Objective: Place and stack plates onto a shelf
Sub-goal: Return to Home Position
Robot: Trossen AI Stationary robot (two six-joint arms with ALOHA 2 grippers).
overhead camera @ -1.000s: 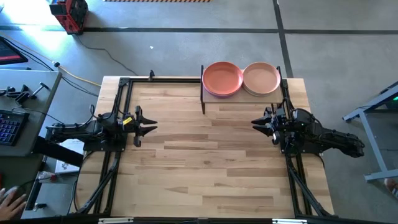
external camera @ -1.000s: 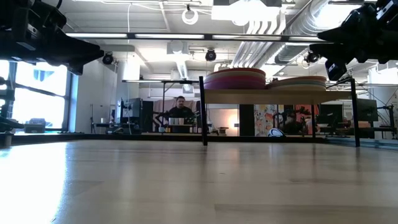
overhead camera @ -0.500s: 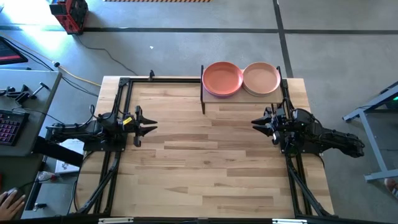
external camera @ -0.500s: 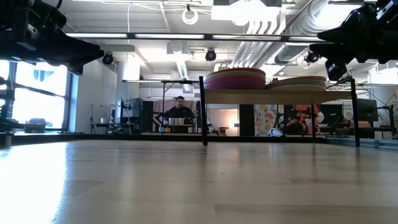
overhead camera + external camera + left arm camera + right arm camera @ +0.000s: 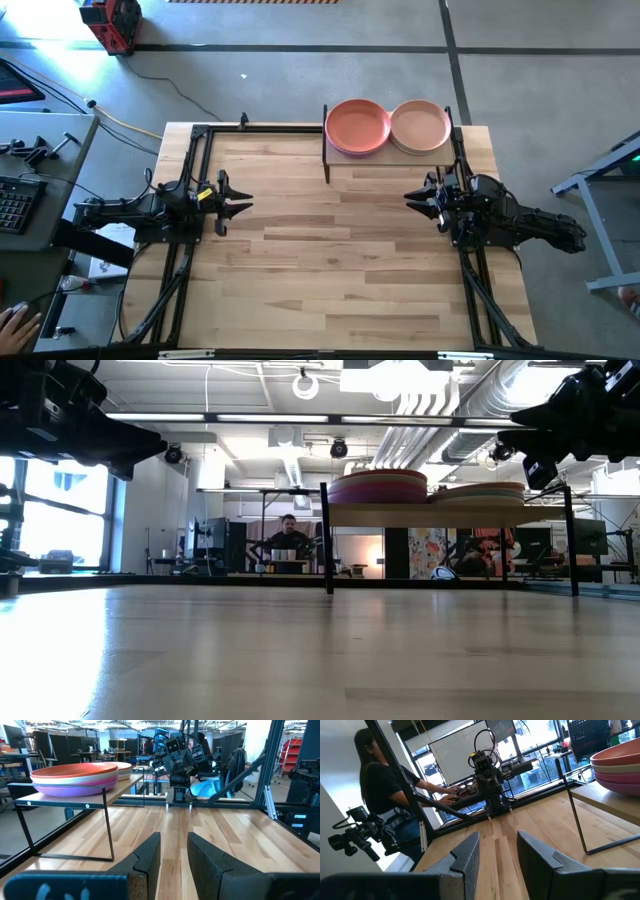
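The shelf (image 5: 390, 160) stands at the table's far edge on thin black legs. Two stacks of plates rest on it side by side: the left stack (image 5: 357, 125) has an orange-red plate on top, the right stack (image 5: 420, 125) a peach one. The low view shows both stacks (image 5: 378, 487) (image 5: 480, 493) several plates high. My left gripper (image 5: 240, 207) hovers level at the table's left side, open and holding nothing. Opposite it at the right side, my right gripper (image 5: 412, 200) is also open with nothing in it. In the wrist views the gap between the fingers (image 5: 174, 855) (image 5: 497, 855) shows only bare table.
Between the two arms lies the bare wooden tabletop (image 5: 330, 260). A black frame (image 5: 195, 150) runs along the table's left and far edges. A person (image 5: 385, 795) stands beyond the left side, with a hand (image 5: 15, 322) near a side desk.
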